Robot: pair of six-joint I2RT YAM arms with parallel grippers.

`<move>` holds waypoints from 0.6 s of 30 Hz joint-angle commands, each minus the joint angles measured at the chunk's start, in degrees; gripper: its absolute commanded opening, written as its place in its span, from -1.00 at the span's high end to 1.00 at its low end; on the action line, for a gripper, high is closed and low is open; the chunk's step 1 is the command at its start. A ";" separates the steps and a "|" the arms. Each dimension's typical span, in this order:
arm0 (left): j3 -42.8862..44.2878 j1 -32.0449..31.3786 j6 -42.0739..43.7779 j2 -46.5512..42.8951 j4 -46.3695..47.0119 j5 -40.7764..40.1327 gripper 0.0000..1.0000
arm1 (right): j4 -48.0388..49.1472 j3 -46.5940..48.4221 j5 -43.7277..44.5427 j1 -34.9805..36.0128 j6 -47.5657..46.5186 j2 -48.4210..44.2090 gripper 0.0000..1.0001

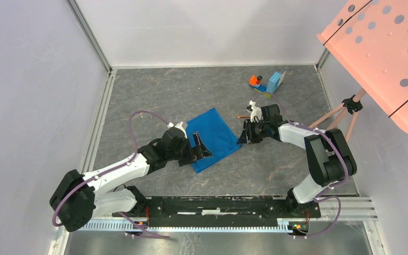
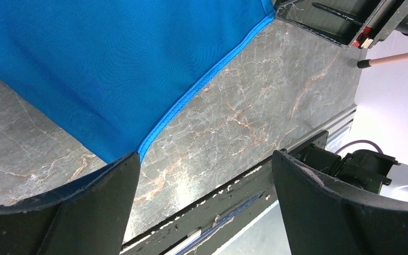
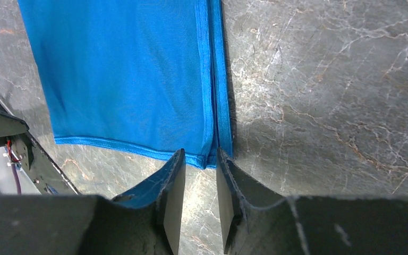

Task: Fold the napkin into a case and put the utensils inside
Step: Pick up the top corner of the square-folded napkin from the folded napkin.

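Blue napkin (image 1: 215, 133) lies between wide-open left end effector (image 2: 206, 156) and narrowly-parted right end effector (image 3: 200, 156).

Toy blocks (image 1: 268, 82) sit far back on the grey marbled table (image 1: 154, 90), near a pink perforated panel (image 1: 388, 48).

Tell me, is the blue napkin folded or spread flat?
Folded at least once: the napkin shows two hemmed edges lying side by side, one layer upon the other, in the right wrist view.
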 commanded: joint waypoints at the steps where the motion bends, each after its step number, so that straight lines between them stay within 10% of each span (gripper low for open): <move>1: 0.63 0.26 -1.08 -2.17 -0.83 -1.62 -1.00 | 2.50 -0.28 -1.17 -0.08 0.18 0.05 0.37; 18: 0.87 0.85 -0.64 -4.06 -2.46 -1.93 -1.00 | 3.05 -2.31 -2.39 0.29 0.81 -0.65 0.36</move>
